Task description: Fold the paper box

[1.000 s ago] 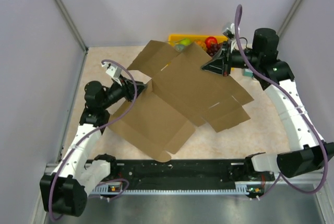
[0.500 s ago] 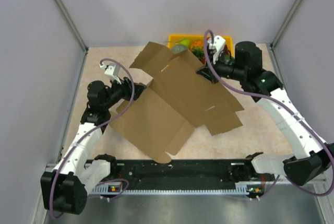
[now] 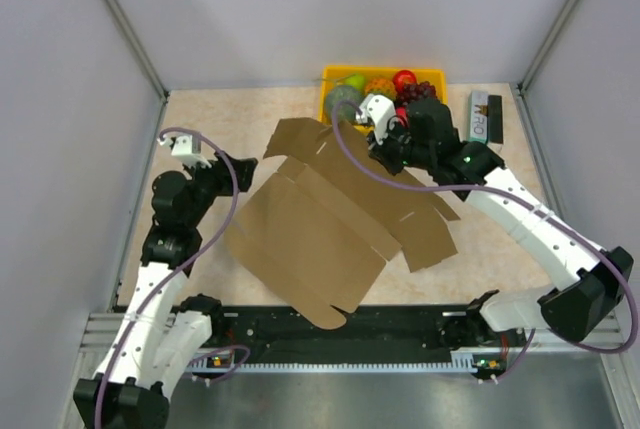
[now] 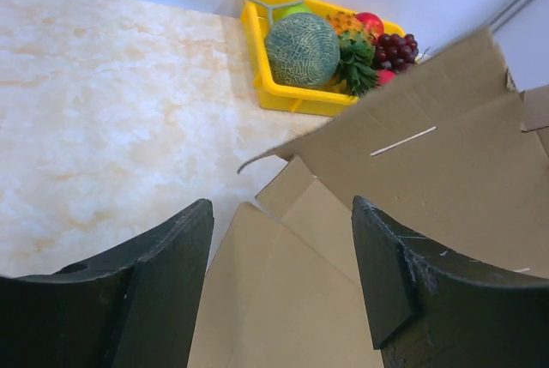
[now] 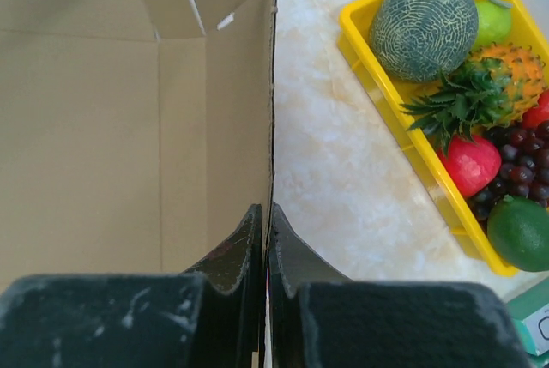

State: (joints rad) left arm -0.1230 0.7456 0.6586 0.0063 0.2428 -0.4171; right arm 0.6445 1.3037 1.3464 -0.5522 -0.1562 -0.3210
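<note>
Box at frame centre on the bench: right tool, pinching its edge, has brought the upper-right panel slightly leftward and down, while the left tool, spread and empty, has backed off, so the first fold appears under way

Brown paper box, yellow tray, black fingers

place: you ran this in a robot lab cell, not a home.
walls: plain pale panels on metal posts boxed in your table.
rig: arms were bolted to a black mounting rail.
props: yellow tray of fake-looking fruit.
</note>
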